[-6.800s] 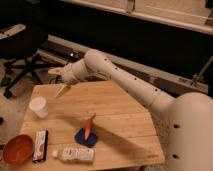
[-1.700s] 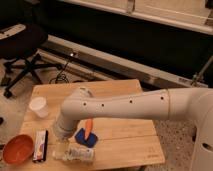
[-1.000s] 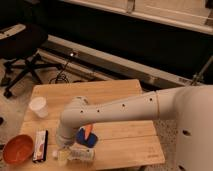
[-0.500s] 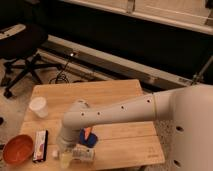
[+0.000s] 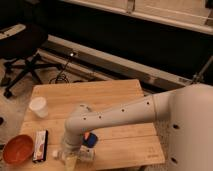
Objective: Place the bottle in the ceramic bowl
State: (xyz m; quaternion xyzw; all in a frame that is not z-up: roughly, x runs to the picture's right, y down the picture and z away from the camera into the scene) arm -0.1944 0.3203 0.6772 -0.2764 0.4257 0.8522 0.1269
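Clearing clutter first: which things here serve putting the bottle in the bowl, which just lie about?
Job: small clear plastic bottle; round orange-red ceramic bowl; gripper, down at the bottle.
Lying about: small white cup; flat black-and-white box; dark blue holder.

Ceramic bowl [image 5: 19,149] sits at the desk's [image 5: 100,95] front-left corner, box [image 5: 40,146] beside it on the right. Bottle [image 5: 88,155] lies along the front edge, gripper [image 5: 70,159] over it. Cup [image 5: 38,106] stands near the left edge.
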